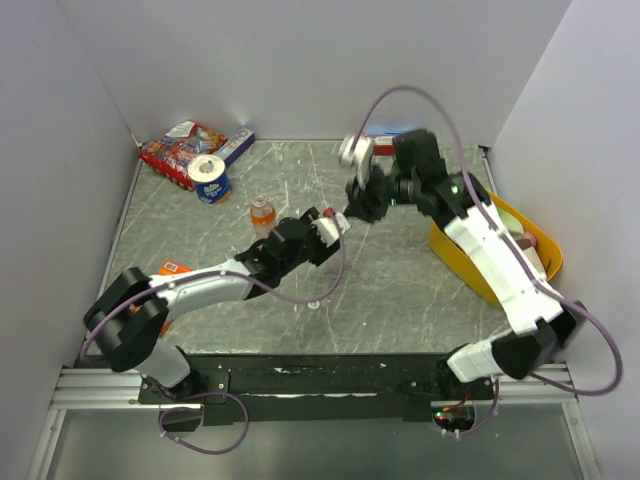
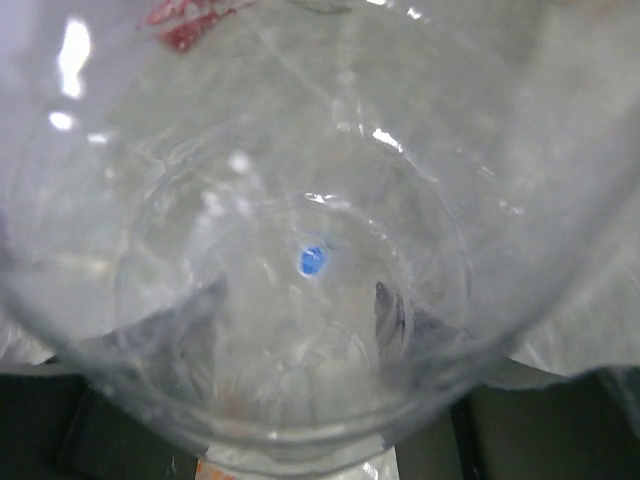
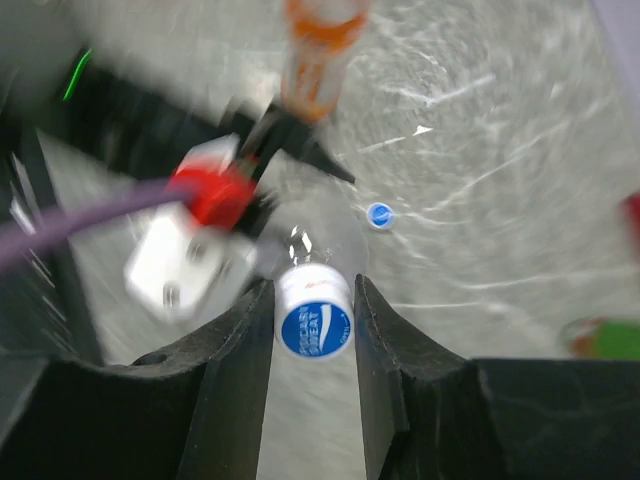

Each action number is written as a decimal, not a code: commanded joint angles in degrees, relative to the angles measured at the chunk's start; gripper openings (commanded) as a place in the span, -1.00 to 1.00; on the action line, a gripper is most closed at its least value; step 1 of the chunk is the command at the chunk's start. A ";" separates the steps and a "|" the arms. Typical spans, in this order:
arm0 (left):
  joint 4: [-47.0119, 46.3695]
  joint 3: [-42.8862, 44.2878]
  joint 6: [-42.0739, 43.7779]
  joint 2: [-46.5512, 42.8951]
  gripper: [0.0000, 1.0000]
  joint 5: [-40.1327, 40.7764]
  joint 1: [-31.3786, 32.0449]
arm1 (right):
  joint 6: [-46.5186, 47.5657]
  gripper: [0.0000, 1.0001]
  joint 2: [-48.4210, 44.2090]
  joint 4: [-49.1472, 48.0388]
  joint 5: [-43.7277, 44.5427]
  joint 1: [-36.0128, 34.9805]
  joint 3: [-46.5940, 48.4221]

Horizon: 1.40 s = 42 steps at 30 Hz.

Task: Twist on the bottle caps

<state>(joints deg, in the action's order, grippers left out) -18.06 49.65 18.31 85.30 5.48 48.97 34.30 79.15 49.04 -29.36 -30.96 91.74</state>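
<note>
Right end effector (image 3: 312, 292) pinches the white cap (image 3: 313, 326), right of the orange bottle (image 1: 262, 213); left end effector (image 1: 322, 230) clamps the clear bottle (image 2: 320, 150). Cap likely light, slick: hold its rim. You squeeze the thin bottle gently.

Two matching robot arms. The left arm (image 1: 200, 290) and the right arm (image 1: 500, 265) each have glossy white plastic shells along the long links and matte black housings at the joints, bulkiest at the shoulders. A thin purple cable (image 3: 80, 213) trails from each arm (the right arm's makes the larger loop). A small green light (image 1: 456, 184) glows on the right arm's black wrist housing. The right gripper (image 3: 313, 292) has two thick black fingers (image 3: 235, 370) with a smooth, matte surface. The left gripper (image 1: 333, 224) carries a white boxy block (image 3: 185, 262) and a red fitting (image 3: 212, 192).
</note>
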 commanded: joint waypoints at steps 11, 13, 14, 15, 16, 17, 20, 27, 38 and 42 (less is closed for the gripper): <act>-4.97 9.51 -11.44 8.05 -0.98 17.39 0.52 | -43.02 -0.30 10.05 -7.72 -12.98 12.58 15.63; -3.04 7.75 -13.64 5.95 -0.98 9.94 -0.36 | -40.21 -0.04 9.79 -11.05 -17.37 17.13 16.80; -2.59 7.14 -14.43 5.24 -0.98 7.21 -1.32 | -36.54 0.02 9.27 -11.76 -19.22 18.38 15.76; -2.33 5.82 -16.18 4.45 -0.98 1.09 -1.86 | -34.94 0.11 7.52 -12.47 -21.59 19.09 14.35; -1.28 5.38 -16.80 3.48 -0.98 -1.58 -2.30 | -32.92 0.14 6.37 -14.39 -22.66 19.79 12.60; -0.92 5.11 -17.51 3.04 -0.98 -3.43 -3.00 | -30.90 0.19 5.06 -15.28 -23.10 19.80 8.58; 0.57 5.11 -21.46 1.81 -0.98 -13.62 -4.49 | -33.23 0.57 -0.48 -22.74 -24.17 18.84 -0.91; 0.31 8.44 -23.84 1.89 -0.98 -25.85 -5.03 | -31.14 0.77 -4.89 -27.06 -20.57 12.96 -7.63; 0.57 10.38 -23.84 1.89 -0.98 -28.85 -5.11 | -32.46 0.54 -3.04 -27.33 -6.33 9.95 -7.55; 1.54 10.29 -24.02 1.63 -0.98 -29.29 -5.11 | -34.22 0.50 -3.92 -30.66 -5.09 10.83 -8.69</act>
<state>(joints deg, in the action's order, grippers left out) -15.05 57.28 -4.82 88.73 -20.88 43.79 1.32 76.14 23.79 -38.35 -20.73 83.83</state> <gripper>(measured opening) 0.632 0.757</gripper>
